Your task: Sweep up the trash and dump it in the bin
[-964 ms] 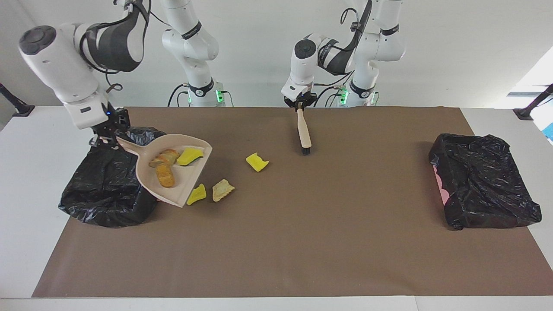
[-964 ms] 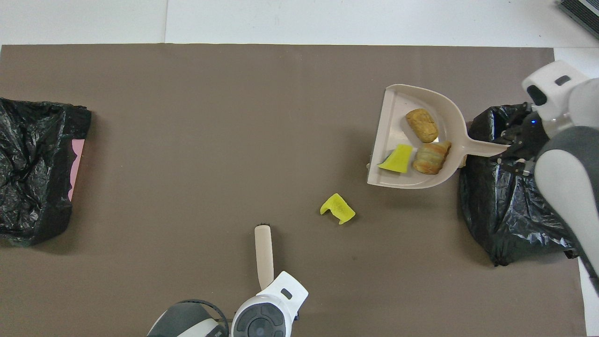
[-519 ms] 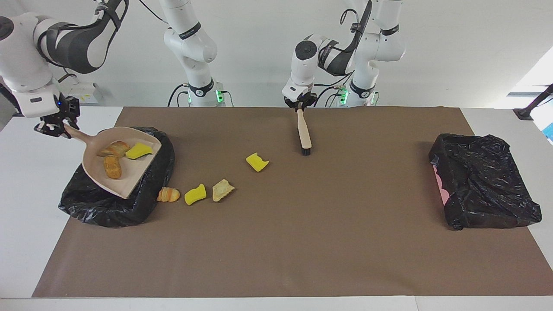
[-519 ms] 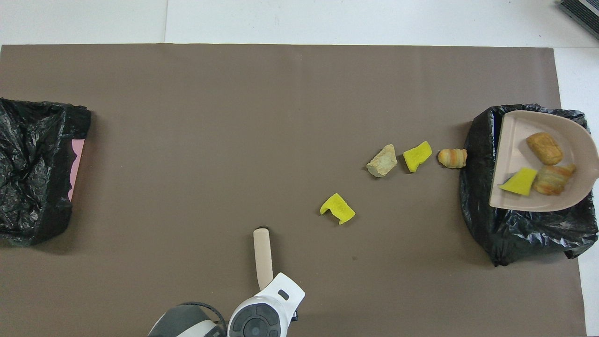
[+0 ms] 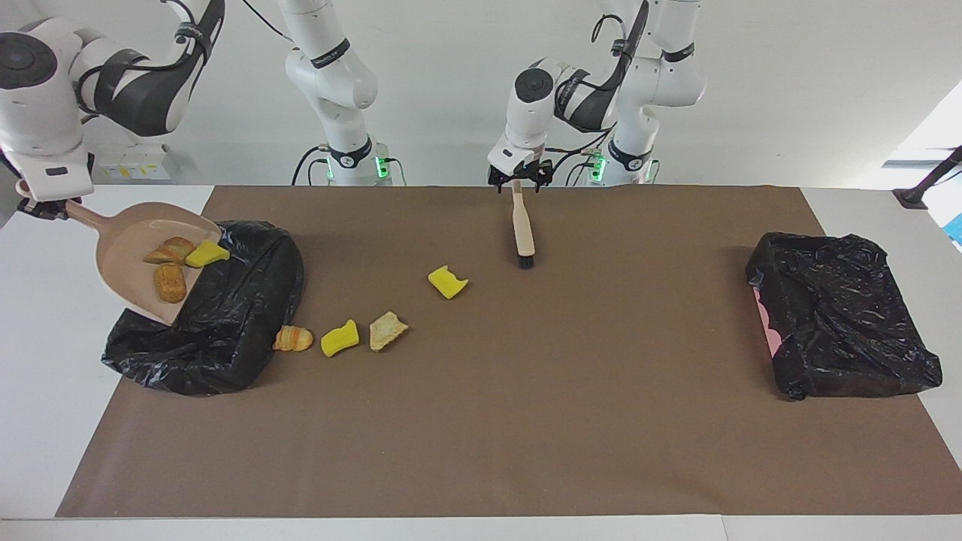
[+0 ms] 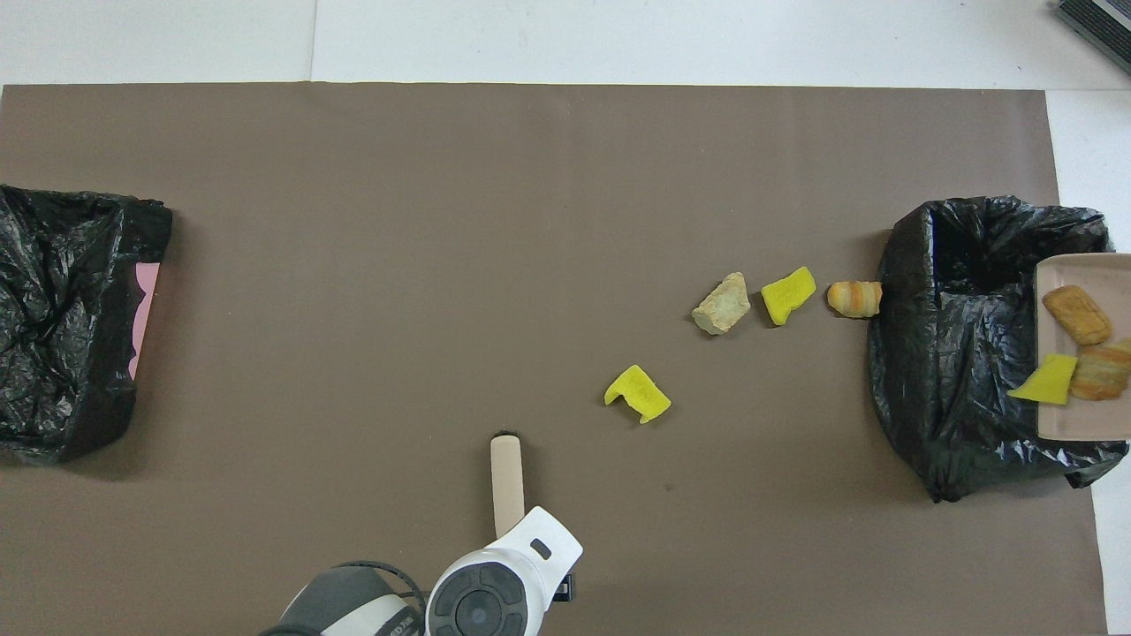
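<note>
Trash [image 5: 175, 259] sits in your right claw's [image 5: 39, 209] gripped dustpan [image 5: 128, 244] over the bin [image 5: 225, 330]; tip it next, left claw [image 5: 517, 179] released above the brush [image 5: 521, 225].

- A robotics lab is showing here: two white arm bases [image 5: 342, 143] are standing at twelve o'clock with cables trailing.
- A brown mat [image 5: 526, 376] is covering a white table [image 5: 45, 315].
- Bare white walls [image 5: 789, 75] are enclosing the bench.
</note>
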Robot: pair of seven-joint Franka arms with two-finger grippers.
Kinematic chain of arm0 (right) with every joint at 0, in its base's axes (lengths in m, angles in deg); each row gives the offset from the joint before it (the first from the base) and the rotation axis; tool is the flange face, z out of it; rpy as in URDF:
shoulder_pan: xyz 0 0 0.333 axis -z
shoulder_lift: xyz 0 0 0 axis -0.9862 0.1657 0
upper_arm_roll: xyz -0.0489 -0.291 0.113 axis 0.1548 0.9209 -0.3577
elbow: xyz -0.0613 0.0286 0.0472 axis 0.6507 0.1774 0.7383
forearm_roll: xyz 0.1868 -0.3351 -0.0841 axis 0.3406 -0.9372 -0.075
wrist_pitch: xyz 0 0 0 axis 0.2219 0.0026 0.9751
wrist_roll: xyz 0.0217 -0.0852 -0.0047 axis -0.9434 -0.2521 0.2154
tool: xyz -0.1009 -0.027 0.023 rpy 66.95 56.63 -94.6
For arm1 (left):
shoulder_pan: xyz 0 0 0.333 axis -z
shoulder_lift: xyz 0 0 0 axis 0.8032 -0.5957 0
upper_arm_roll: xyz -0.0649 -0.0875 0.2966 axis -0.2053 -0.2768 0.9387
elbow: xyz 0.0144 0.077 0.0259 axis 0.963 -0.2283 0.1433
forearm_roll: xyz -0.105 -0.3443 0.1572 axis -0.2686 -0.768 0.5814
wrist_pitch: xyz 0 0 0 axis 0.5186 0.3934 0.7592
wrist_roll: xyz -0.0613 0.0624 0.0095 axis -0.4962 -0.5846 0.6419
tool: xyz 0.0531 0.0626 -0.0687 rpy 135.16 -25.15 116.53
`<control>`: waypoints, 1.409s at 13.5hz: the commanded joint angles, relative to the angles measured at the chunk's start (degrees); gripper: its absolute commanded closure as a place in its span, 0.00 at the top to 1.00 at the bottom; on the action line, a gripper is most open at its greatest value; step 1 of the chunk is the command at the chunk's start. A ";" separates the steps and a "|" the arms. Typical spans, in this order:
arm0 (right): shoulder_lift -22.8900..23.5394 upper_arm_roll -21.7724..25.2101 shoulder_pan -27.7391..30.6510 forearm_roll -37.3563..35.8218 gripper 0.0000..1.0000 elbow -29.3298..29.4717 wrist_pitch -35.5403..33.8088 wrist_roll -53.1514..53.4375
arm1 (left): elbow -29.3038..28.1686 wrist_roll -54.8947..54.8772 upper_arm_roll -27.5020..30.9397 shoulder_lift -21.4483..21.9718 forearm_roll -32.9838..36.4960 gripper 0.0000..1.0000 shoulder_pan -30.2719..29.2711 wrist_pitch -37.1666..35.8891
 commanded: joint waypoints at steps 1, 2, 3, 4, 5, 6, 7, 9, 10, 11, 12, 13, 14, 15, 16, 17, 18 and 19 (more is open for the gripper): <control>-1.53 -0.25 -2.98 -6.41 0.00 -1.31 -2.37 -1.61 | 5.66 -5.24 7.04 -1.45 5.54 1.00 -0.81 -0.91; -1.97 -0.34 -3.34 -7.64 0.00 -1.23 -2.99 -1.61 | 8.03 -5.68 9.76 -1.45 9.58 1.00 -0.81 -2.22; -2.93 -0.34 -3.43 -7.65 0.00 -1.23 -3.00 -1.61 | 10.66 -8.38 13.45 -1.54 12.58 1.00 -0.81 -3.80; -4.07 -0.34 -3.34 -7.65 0.00 -1.23 -3.08 -1.35 | 13.30 -12.59 16.79 -1.71 13.92 1.00 -0.90 -5.04; -5.13 -0.51 -3.34 -7.05 0.00 -0.88 -3.08 -1.09 | 15.85 -16.72 19.87 -2.24 14.54 1.00 -0.99 -6.53; -5.40 -0.78 -3.43 -5.99 0.00 -0.61 -3.17 -0.56 | 18.57 -19.98 22.86 -2.94 15.24 1.00 -0.90 -8.11; -6.01 -1.13 -3.43 -3.90 0.00 -0.52 -3.26 1.09 | 21.91 -22.80 25.59 -3.82 17.08 1.00 -0.90 -9.95; -6.46 -1.92 -3.52 1.02 0.00 -0.61 -3.96 4.18 | 28.33 -27.81 29.72 -5.40 20.33 1.00 -0.90 -13.38; -6.46 -2.53 -3.52 4.61 0.00 -0.70 -4.05 5.93 | 31.05 -29.66 31.66 -6.10 20.87 1.00 -0.99 -14.27; -6.80 -2.63 -3.52 7.96 0.00 -1.05 -4.22 8.29 | 33.43 -31.07 33.68 -6.37 20.87 1.00 -1.16 -15.50; -6.98 -2.71 -3.61 10.60 0.00 -1.40 -4.40 11.45 | 36.24 -33.17 34.83 -6.55 20.87 1.00 -1.77 -17.42; -6.90 -2.80 -4.22 13.15 0.00 -1.49 -5.97 15.05 | 38.88 -36.50 34.93 -6.64 20.87 1.00 -3.26 -19.96; -6.63 -2.80 -6.22 14.83 0.00 -1.75 -7.20 19.96 | 41.95 -39.23 34.84 -7.25 20.87 1.00 -4.93 -22.51; -6.46 -2.89 -7.46 15.63 0.00 -2.45 -7.56 25.49 | 45.46 -40.83 35.02 -7.95 20.87 1.00 -5.90 -25.58; -6.11 -2.89 -9.21 17.55 0.00 -2.80 -7.57 30.85 | 48.80 -41.71 35.02 -9.44 20.96 1.00 -6.26 -28.83; -5.58 -2.89 -10.97 20.70 0.00 -2.81 -7.74 35.60 | 51.45 -42.16 35.19 -11.02 20.88 1.00 -6.87 -31.74; -4.71 -2.89 -12.03 23.43 0.00 -2.81 -7.74 40.35 | 54.17 -42.25 35.11 -12.34 20.79 1.00 -8.62 -33.16; -3.91 -2.89 -13.96 25.72 0.00 -2.81 -7.48 45.53 | 55.50 -42.51 35.10 -12.70 20.79 1.00 -9.16 -34.22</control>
